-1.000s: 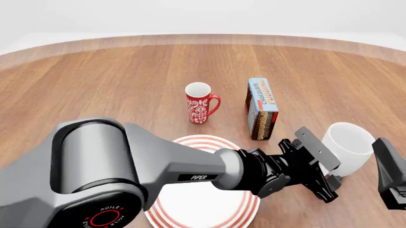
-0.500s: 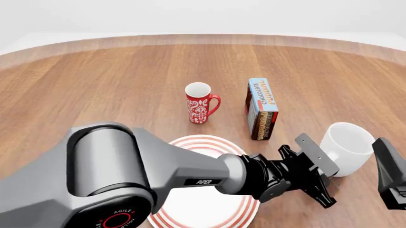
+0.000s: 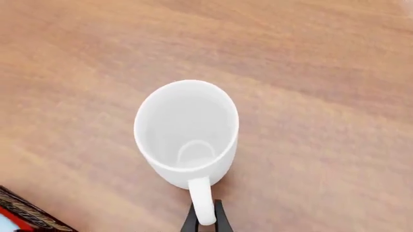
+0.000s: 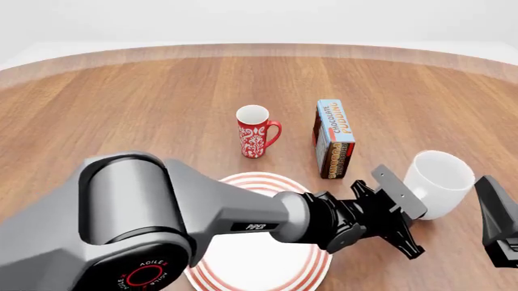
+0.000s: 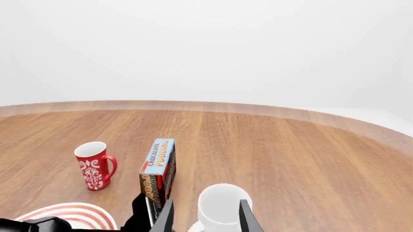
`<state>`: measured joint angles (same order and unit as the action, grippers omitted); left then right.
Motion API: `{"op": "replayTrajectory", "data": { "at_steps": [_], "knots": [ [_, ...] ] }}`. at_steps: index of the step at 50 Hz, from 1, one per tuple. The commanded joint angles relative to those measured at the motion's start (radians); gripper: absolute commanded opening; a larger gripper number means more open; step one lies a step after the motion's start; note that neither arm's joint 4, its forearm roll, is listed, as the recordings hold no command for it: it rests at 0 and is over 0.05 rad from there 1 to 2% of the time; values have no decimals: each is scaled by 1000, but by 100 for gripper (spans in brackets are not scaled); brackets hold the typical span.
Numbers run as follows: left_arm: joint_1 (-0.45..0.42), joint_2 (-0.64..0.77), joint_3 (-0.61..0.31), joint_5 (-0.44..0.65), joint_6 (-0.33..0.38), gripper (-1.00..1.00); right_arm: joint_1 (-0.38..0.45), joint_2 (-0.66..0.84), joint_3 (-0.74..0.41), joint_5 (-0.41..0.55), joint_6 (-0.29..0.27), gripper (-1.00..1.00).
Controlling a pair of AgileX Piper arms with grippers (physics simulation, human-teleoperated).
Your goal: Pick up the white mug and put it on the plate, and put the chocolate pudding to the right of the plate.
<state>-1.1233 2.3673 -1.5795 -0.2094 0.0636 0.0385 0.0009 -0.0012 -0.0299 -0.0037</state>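
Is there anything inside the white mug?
Empty: the left wrist view looks straight into the white mug and shows only its bare white bottom.

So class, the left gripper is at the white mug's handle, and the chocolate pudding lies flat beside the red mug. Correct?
Not quite. In the front view the chocolate pudding stands upright beside the red mug. The left gripper is at the white mug handle.

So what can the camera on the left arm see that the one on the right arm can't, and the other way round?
Only the left wrist view looks down into the white mug, showing its empty inside, with its handle between the left arm's closed jaws. Only the right wrist view shows the red mug, the plate edge, the chocolate pudding lettering and the right arm's open jaws. Both show the white mug, a piece of the pudding carton and the wooden table.
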Motion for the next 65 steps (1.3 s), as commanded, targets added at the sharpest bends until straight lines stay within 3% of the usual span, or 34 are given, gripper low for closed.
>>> {"op": "replayTrajectory", "data": {
  "at_steps": [1,29,65],
  "knots": [
    [4,-32,25,-16,20,-100,0,0,0,0,0,100],
    [59,-108,108,-72,53,-100,0,0,0,0,0,100],
    [51,-284,318,-162,66,-100,0,0,0,0,0,100]
  ]
}}
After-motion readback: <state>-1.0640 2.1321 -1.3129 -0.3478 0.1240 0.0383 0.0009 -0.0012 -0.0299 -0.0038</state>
